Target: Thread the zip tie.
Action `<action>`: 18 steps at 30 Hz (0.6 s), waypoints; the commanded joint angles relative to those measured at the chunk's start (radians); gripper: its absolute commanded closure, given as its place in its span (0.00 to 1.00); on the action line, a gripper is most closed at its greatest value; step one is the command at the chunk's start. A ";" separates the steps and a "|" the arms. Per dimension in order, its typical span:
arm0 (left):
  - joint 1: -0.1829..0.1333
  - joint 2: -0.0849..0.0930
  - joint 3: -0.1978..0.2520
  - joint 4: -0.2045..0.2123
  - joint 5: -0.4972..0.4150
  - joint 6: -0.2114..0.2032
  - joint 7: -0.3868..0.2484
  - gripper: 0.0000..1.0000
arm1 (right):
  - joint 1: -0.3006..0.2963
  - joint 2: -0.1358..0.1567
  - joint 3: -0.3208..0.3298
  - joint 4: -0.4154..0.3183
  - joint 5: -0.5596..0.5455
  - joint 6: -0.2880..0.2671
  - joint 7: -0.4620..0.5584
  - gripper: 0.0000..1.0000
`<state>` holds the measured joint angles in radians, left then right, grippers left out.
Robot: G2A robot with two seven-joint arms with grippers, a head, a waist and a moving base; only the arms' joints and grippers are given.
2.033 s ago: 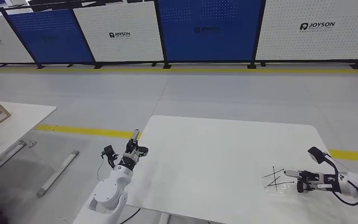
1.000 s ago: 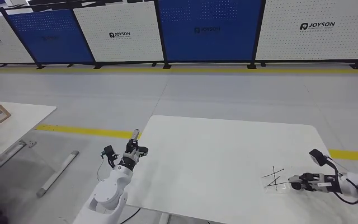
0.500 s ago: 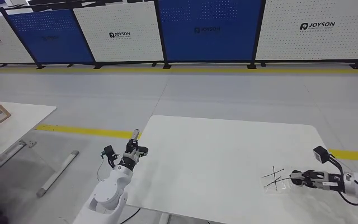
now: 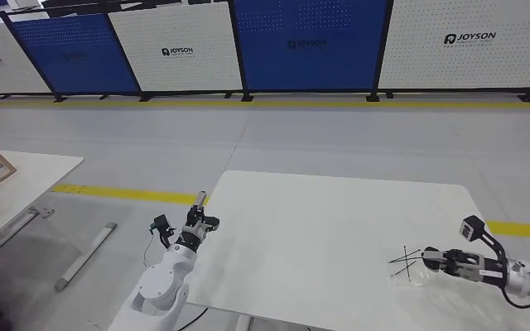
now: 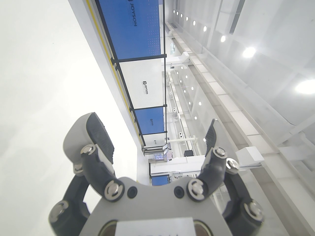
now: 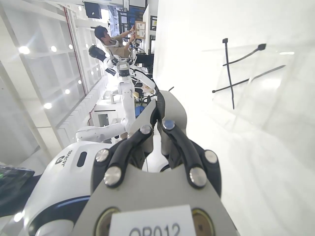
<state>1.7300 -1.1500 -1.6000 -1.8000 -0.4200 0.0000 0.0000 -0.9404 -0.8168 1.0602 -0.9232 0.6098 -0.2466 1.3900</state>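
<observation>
Around: a clear plastic sheet is spread under three black zip ties, at the white bench's 4 o'clock.
Axes: one tie is laid 12-to-6, two 8-to-2.
Right tool: closed, at their 3 o'clock.
Left tool: open.

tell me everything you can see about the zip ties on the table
Three thin black zip ties, plastic by the look, each a narrow strap with a small square head at one end. None is threaded. They lie flat, crossing one another, on a clear plastic sheet near the right edge of the white table. The shut right gripper beside them holds another.
</observation>
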 commanded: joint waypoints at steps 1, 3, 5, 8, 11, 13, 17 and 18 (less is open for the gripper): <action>0.000 0.000 0.000 0.000 0.000 0.000 0.000 0.00 | 0.000 0.000 0.000 0.000 0.000 0.000 0.000 1.00; 0.000 0.000 0.000 0.000 0.000 0.000 0.000 0.00 | -0.004 -0.001 -0.001 -0.005 -0.002 0.002 -0.014 1.00; 0.000 0.000 0.000 0.000 0.000 0.000 0.000 0.00 | -0.016 -0.002 0.003 -0.032 0.000 0.000 -0.036 1.00; 0.000 0.000 0.000 0.000 0.000 0.000 0.000 0.00 | -0.042 -0.004 0.025 -0.077 0.066 -0.051 -0.016 1.00; 0.000 0.000 0.000 0.000 0.000 0.000 0.000 0.00 | -0.074 -0.006 0.051 -0.138 0.135 -0.093 -0.004 1.00; 0.000 0.000 0.000 0.000 0.000 0.000 0.000 0.00 | -0.093 -0.009 0.057 -0.177 0.164 -0.093 0.000 1.00; 0.000 0.000 0.000 0.000 0.000 0.000 0.000 0.00 | -0.097 -0.015 0.039 -0.196 0.144 -0.075 -0.028 1.00; 0.000 0.000 0.000 0.000 0.000 0.000 0.000 0.00 | -0.097 -0.015 0.039 -0.196 0.144 -0.075 -0.028 1.00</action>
<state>1.7300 -1.1500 -1.6000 -1.8000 -0.4200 0.0000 0.0000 -1.0377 -0.8324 1.0989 -1.1202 0.7518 -0.3207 1.3595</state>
